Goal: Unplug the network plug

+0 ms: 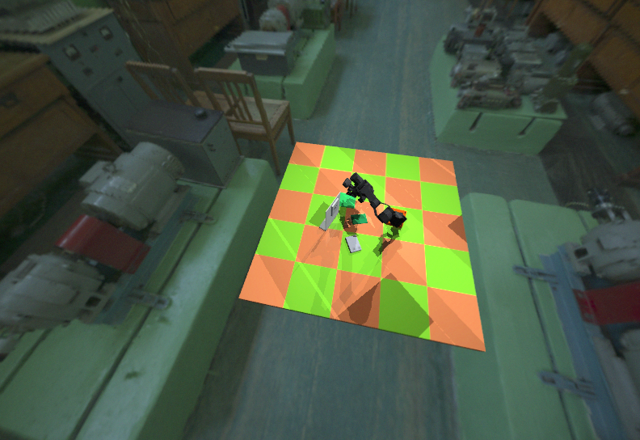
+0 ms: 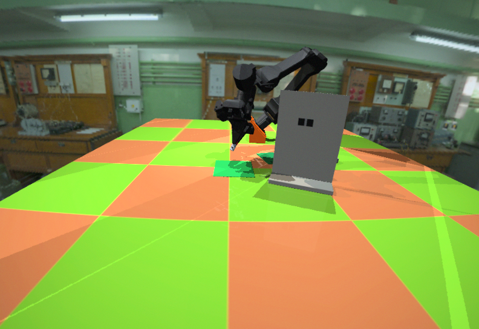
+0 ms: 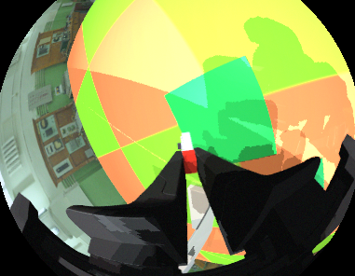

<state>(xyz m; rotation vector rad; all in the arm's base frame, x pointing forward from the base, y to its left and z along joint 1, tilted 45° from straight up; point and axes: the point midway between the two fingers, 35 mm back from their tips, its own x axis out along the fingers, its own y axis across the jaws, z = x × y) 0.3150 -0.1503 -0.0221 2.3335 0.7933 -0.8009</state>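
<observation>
My gripper points down above the table, shut on the plug. The plug is out of the socket; its white end and red part show between the fingertips in the wrist view. Its tab cannot be told apart. The upright panel stands to one side; its socket face is turned to the exterior view. A larger green square lies below and ahead of the fingertips. A smaller green patch lies beside it. The plug hangs above the table; its exact height is unclear.
A flat pale box lies on the checkered table, apart from the panel. The arm's orange base stands behind the gripper in the exterior view. The panel's foot sticks out near the larger green square.
</observation>
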